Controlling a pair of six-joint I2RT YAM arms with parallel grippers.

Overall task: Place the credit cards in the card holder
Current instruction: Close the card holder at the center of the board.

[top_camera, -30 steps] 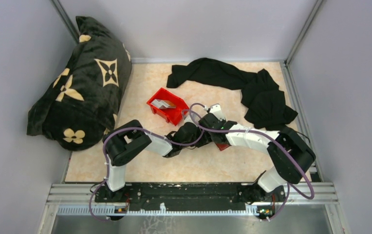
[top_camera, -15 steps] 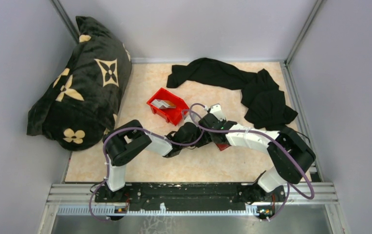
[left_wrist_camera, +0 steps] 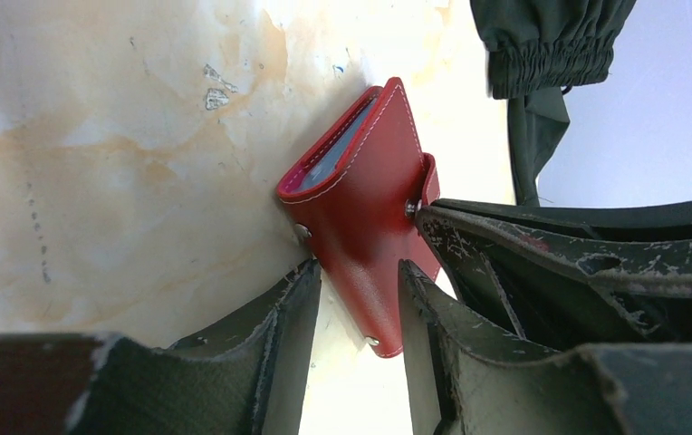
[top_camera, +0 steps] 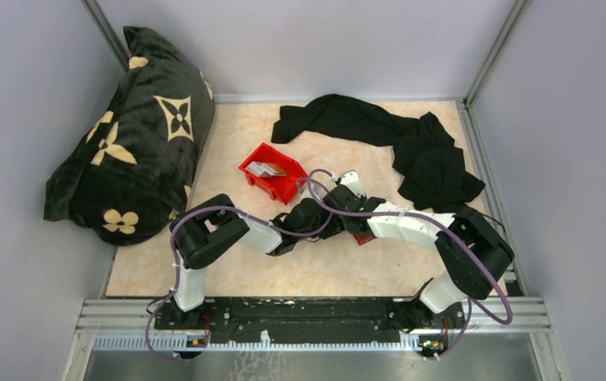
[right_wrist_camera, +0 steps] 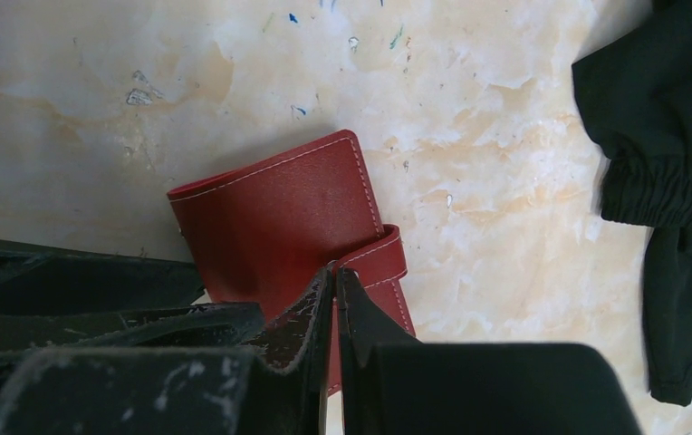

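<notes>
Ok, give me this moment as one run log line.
card holder: on table, slightly open | left tool: clamped across card holder | right tool: pinching its snap strap

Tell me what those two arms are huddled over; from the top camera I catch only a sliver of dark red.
Observer: A dark red card holder, gripped between the left gripper's fingers.
Operator: Is it open?
Observer: Only a crack; the left wrist view shows a grey-blue lining inside.
Operator: And the other arm?
Observer: The right gripper pinches its snap strap, jaws almost together.
</notes>
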